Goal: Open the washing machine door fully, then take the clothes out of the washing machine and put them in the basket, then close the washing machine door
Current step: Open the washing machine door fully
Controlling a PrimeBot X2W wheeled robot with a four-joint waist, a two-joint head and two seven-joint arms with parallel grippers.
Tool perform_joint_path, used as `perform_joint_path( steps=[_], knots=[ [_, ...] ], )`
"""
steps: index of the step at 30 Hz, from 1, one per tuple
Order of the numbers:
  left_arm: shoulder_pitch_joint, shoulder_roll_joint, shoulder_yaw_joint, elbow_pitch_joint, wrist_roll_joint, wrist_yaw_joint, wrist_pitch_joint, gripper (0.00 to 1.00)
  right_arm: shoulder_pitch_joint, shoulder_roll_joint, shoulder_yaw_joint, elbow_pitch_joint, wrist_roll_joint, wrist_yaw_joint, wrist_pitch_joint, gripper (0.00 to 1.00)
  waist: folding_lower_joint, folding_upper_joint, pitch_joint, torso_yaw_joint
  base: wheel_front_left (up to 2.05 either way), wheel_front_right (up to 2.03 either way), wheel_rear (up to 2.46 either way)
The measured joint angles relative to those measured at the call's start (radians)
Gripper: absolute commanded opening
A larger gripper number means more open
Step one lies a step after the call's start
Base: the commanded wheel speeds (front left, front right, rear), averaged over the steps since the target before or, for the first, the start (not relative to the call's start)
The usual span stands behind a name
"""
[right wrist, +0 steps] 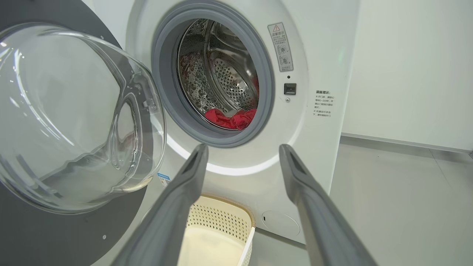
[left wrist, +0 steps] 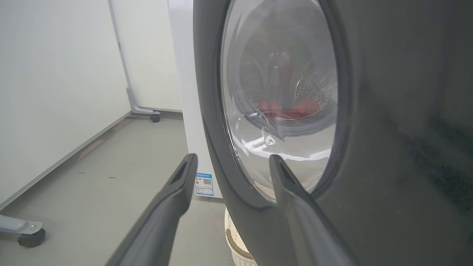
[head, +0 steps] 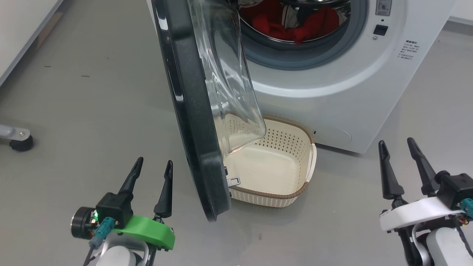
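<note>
One washing machine (head: 332,85), far. One round door (head: 184,92). One basket (head: 281,142), near. One heap of red clothes (head: 269,22) (too tangled to count). One left gripper (head: 155,160), one right gripper (head: 395,141), two fingers (head: 164,192) each.

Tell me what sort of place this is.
Probably a test lab staged as a laundry corner: a white washing machine with a basket before it, bare grey floor, and plain white panels on castor feet.

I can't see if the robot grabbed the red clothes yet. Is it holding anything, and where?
Nothing is held. The left gripper and right gripper are both open and empty; the clothes lie in the washing machine.
</note>
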Motion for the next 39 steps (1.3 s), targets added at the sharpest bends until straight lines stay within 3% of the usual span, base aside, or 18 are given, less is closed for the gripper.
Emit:
perform_joint_path(
  steps=[5,9,33,34,35,36,39],
  knots=[
    [0.000,0.000,0.001,0.000,0.000,0.000,0.000,1.00,0.035,0.039,-0.007,0.004,-0.051,-0.032,0.000,1.00,0.0000,0.0000,0.001,0.001,0.00,0.00,0.00],
    [0.000,0.000,0.001,0.001,0.000,0.000,0.000,1.00,0.044,0.061,-0.014,0.006,-0.084,-0.036,0.000,1.00,0.0000,0.0000,0.001,0.003,0.00,0.00,0.00],
    [0.004,0.000,-0.002,0.010,0.000,0.000,0.000,0.99,0.068,0.142,-0.066,0.018,-0.160,-0.015,0.000,1.00,0.0000,0.0000,-0.002,0.008,0.00,0.00,0.00],
    [0.005,0.000,-0.002,0.011,0.000,0.000,0.000,0.75,0.069,0.145,-0.068,0.019,-0.162,-0.013,0.000,1.00,0.0000,0.0000,-0.002,0.009,0.00,0.00,0.00],
    [0.005,0.000,-0.002,0.011,0.000,0.000,0.000,0.41,0.070,0.147,-0.071,0.019,-0.164,-0.012,0.000,1.00,0.0000,0.0000,-0.002,0.009,0.00,0.00,0.00],
    [0.005,0.000,-0.002,0.012,0.000,0.000,0.000,0.00,0.071,0.148,-0.073,0.020,-0.166,-0.012,0.000,1.00,0.0000,0.0000,-0.002,0.009,0.00,0.00,0.00],
    [0.006,0.000,-0.002,0.015,0.000,0.000,0.000,0.00,0.075,0.153,-0.082,0.020,-0.170,-0.008,0.000,1.00,0.0000,0.0000,-0.001,0.008,0.00,0.00,0.00]
  ],
)
